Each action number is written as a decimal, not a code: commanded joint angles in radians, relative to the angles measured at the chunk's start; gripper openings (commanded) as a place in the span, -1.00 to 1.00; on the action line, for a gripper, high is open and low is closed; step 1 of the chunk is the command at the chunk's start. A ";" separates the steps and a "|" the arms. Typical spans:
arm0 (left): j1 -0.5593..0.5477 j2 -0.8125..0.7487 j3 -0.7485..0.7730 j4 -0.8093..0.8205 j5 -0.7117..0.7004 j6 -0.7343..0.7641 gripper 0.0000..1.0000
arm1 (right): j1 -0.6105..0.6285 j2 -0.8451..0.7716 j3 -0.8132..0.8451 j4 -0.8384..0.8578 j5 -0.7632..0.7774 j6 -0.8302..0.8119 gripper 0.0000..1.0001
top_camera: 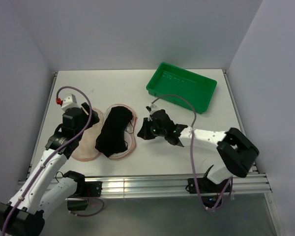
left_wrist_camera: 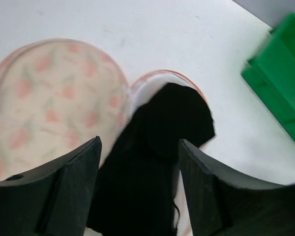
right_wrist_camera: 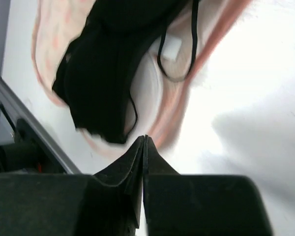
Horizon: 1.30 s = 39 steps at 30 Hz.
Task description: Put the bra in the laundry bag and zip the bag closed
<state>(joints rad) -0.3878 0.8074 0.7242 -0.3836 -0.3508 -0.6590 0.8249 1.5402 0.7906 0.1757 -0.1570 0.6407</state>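
Left gripper (left_wrist_camera: 138, 147) hovers with jaws wide apart over the bra (left_wrist_camera: 162, 123), which lies along the opened laundry bag (left_wrist_camera: 54, 93) half nearer the right arm (a thin strap loops near the rim); right gripper (right_wrist_camera: 143, 142), pinched closed and empty, sits just beside the bag, green tray (top_camera: 153, 89) well apart

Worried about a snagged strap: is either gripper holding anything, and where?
Nothing is held. The left gripper is open above the bra; the right gripper is shut empty, fingertips together, near the laundry bag's edge.
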 commanded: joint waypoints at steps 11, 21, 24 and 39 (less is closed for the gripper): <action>0.725 0.162 -0.062 -0.074 0.317 0.013 -0.03 | 0.006 -0.376 -0.157 -0.028 0.028 -0.147 -0.98; 0.903 0.513 -0.016 -0.037 0.412 0.162 0.04 | 0.000 -0.436 -0.168 -0.061 0.074 -0.170 -0.91; 0.923 0.535 -0.017 -0.024 0.435 0.171 0.05 | -0.001 -0.439 -0.171 -0.059 0.076 -0.170 -0.91; 0.925 0.627 -0.020 -0.029 0.472 0.171 -0.70 | -0.003 -0.397 -0.166 -0.050 0.083 -0.162 -0.67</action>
<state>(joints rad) 0.5335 1.4250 0.6922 -0.4057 0.1097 -0.4984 0.8249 1.1267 0.6270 0.1005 -0.0925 0.4892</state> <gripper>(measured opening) 0.191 0.150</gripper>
